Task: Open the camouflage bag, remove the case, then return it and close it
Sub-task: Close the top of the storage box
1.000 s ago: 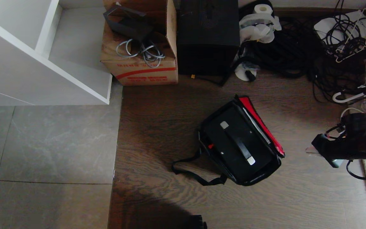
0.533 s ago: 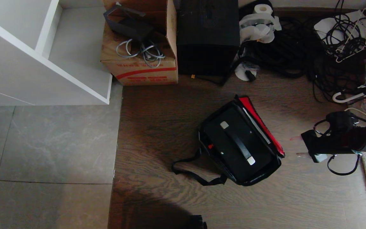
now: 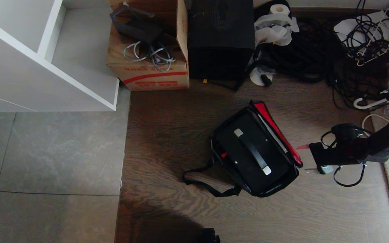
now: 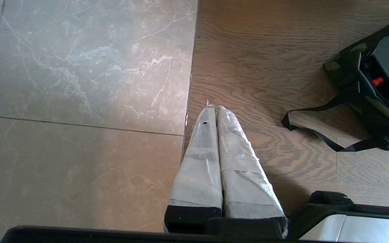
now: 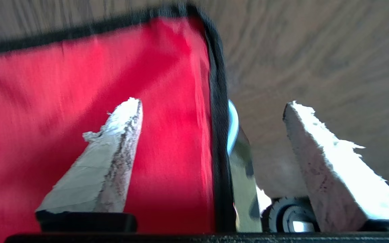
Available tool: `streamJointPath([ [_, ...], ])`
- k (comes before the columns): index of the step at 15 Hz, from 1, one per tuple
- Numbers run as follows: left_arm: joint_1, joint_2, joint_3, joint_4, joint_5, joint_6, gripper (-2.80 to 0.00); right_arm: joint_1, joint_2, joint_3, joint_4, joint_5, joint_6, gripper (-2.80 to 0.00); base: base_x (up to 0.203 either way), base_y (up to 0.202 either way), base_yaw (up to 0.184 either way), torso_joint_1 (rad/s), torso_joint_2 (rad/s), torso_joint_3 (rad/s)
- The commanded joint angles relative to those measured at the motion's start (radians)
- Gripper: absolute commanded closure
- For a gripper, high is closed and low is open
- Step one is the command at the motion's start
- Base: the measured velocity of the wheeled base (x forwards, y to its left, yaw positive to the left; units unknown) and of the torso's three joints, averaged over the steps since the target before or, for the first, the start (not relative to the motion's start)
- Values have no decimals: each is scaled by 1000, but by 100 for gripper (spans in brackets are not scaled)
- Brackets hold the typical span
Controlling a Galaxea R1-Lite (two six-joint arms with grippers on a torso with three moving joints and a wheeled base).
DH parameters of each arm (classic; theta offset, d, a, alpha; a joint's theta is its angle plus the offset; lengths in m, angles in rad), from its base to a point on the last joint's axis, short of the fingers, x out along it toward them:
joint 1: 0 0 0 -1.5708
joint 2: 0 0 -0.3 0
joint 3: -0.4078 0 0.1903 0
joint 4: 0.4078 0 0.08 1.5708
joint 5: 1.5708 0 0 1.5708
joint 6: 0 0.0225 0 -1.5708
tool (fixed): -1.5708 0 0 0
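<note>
With the case (image 3: pixel 252 156) sitting inside the open camouflage bag (image 3: pixel 290 177) on the wood floor, right gripper (image 3: pixel 303 158) hangs released beside the red lid (image 5: pixel 96 84), straddling its edge. Left gripper (image 4: pixel 213 111) is clenched, parked. Risk: floppy lid slips the fingers when closing, or the bag slides.

Camouflage bag (image 3: pixel 284 182): set on the wood floor (image 3: pixel 167 135), right of centre in the head view, lid (image 3: pixel 275 130) thrown open toward the right.
Case (image 3: pixel 252 155): seated inside the bag, handle (image 3: pixel 253 152) laid across its top.
Shoulder strap (image 3: pixel 204 184): trailed on the floor at the bag's left.
Right gripper (image 3: pixel 303 158): found just beside the open lid, on its right; fingers spread, one finger (image 5: pixel 103 168) seen before the lid lining.
Left gripper (image 4: pixel 213 107): hung over the seam between tile floor (image 3: pixel 46 158) and wood, left of the bag, fingers pressed together.
Cardboard box (image 3: pixel 149 72): placed behind the bag, to the left.
Tall box (image 3: pixel 219 37): stood right of the cardboard box.
Cables (image 3: pixel 316 57): heaped behind, far right.
Shelf unit (image 3: pixel 29 67): far left, behind the tile.
</note>
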Motion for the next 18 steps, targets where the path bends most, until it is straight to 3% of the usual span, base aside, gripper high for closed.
streamJointPath([
  [1, 0, 0, 11, 0, 1, -1, 0, 15, 69, -83, 23, 3, 30, -280, 0, 0, 0, 0, 0, 0],
  [4, 0, 0, 11, 0, 1, -1, 0, 43, 111, -171, 30, 3, 127, -280, 0, 0, 0, 0, 0, 0],
  [10, 0, -2, 11, 0, 1, -1, 0, 42, 121, -185, 30, 6, 157, -280, 0, 0, 0, 0, 0, 0],
  [11, 0, -2, 11, 0, 1, -1, 0, 42, 124, -190, 29, 2, 174, 0, 0, 0, 0, 0, 0, 0],
  [18, 0, -2, 11, 0, 1, -1, 0, 42, 98, -187, 21, -1, 169, 0, 0, 0, 0, 0, 0, 0],
])
